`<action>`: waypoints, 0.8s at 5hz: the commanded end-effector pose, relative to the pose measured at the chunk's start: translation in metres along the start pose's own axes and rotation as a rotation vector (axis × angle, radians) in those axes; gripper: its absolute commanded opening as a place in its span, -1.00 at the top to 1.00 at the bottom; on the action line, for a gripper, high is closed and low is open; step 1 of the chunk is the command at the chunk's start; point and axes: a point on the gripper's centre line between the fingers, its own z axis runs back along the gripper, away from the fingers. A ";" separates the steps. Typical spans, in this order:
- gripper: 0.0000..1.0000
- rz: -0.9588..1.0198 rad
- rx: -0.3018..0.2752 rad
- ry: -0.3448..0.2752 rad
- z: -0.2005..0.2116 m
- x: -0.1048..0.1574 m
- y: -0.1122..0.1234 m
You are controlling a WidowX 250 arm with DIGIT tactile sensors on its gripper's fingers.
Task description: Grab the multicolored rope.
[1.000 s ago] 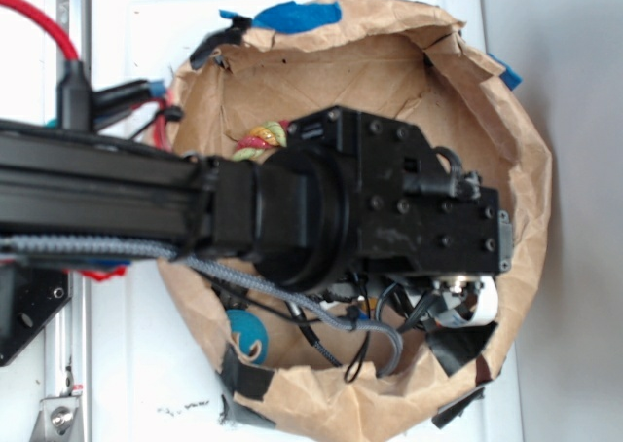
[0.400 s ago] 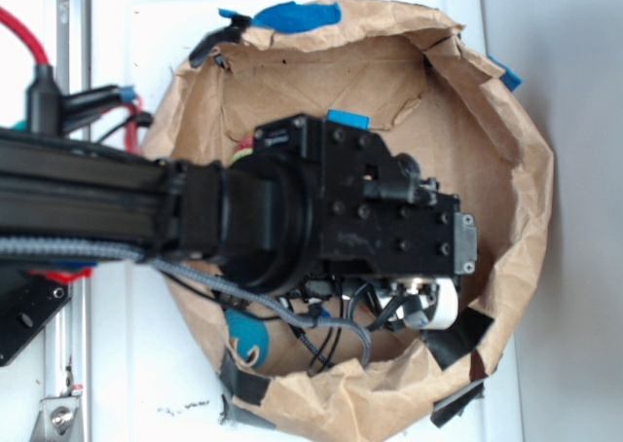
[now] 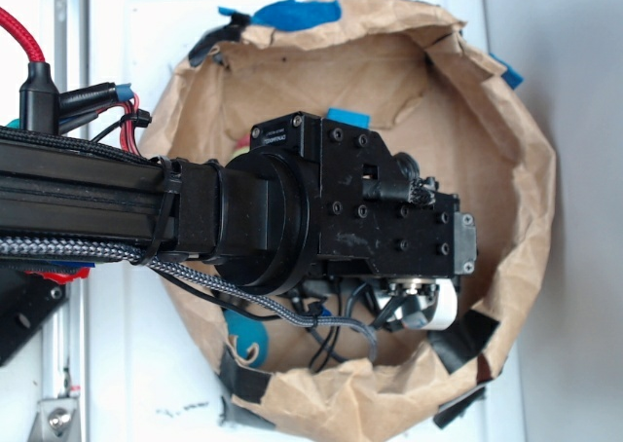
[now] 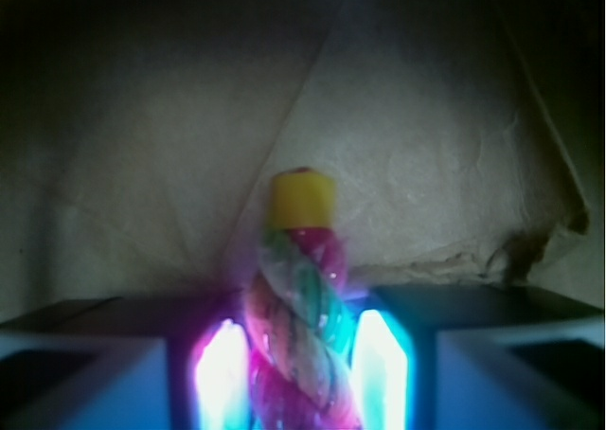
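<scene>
Rope: you see the rope (image 4: 298, 331) in the wrist view, standing between the two claw fingers, its yellow cap (image 4: 301, 200) pointing away from the camera toward the paper wall. In the exterior view the arm hides most of it.
Claw: the claw (image 4: 301, 373) has one lit finger (image 4: 220, 373) on each side of the rope. The fingers sit close against the strands, but glare hides the contact, so you cannot tell whether they are clamped on it.
Arm: the arm (image 3: 97, 203) reaches in from the left edge of the exterior view, and its black wrist block (image 3: 370, 208) sits over the middle of the bag.
Bag: the brown paper bag (image 3: 516, 169) lies open on the white tabletop (image 3: 136, 364), with its rim rolled down. Blue tape (image 3: 297, 16) marks the rim at the far edge, black tape (image 3: 465, 335) at the near right.
Ball: a teal ball (image 3: 245, 340) rests inside the bag at the near left, partly under the grey cable (image 3: 243, 291).
Cable: the grey braided cable runs along the arm and loops down below the wrist block.
</scene>
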 end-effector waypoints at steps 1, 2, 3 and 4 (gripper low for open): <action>1.00 0.071 0.094 -0.068 0.040 -0.003 0.004; 1.00 0.242 0.133 -0.160 0.089 -0.019 0.006; 1.00 0.456 0.131 -0.201 0.125 -0.036 -0.001; 1.00 0.609 0.116 -0.193 0.149 -0.042 -0.011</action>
